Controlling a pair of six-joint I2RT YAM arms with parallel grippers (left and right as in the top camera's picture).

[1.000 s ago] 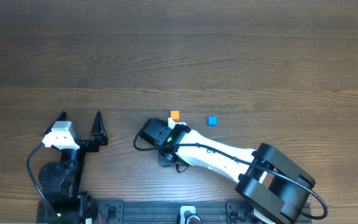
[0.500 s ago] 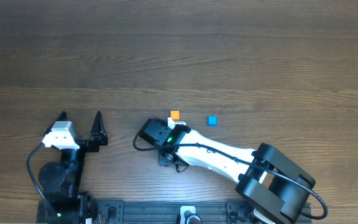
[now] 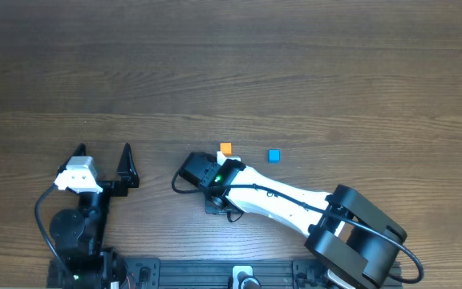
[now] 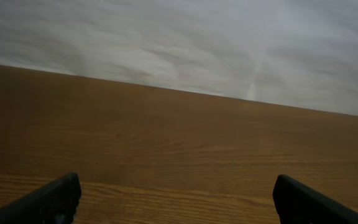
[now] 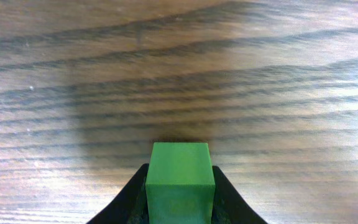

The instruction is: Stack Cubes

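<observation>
Almost nothing has changed since the earlier frames: only the fingers of the right gripper have closed further, and the cubes lie as before.

From above, the orange cube (image 3: 226, 148) sits on the wooden table (image 3: 231, 64) near the middle, and the blue cube (image 3: 273, 156) is near it at about 3 o'clock, apart from it. The right arm's wrist is just beside the orange cube, at about 7 o'clock from it. The left gripper (image 3: 103, 151) is well apart at 9 o'clock, with its fingers wide apart and nothing between them.

In the left wrist view, the two finger tips stand far from each other over bare table.

In the right wrist view, the right gripper (image 5: 179, 190) has its fingers clamped on the green cube (image 5: 179, 171), one on each side face. A shadow lies on the wood close under the cube; I cannot tell if it touches the table.

The cube looks small, stiff and light, with smooth and perhaps slippery faces. I judge that a hold on two opposite flat faces, centred, is best, so that it lands square on another cube.
</observation>
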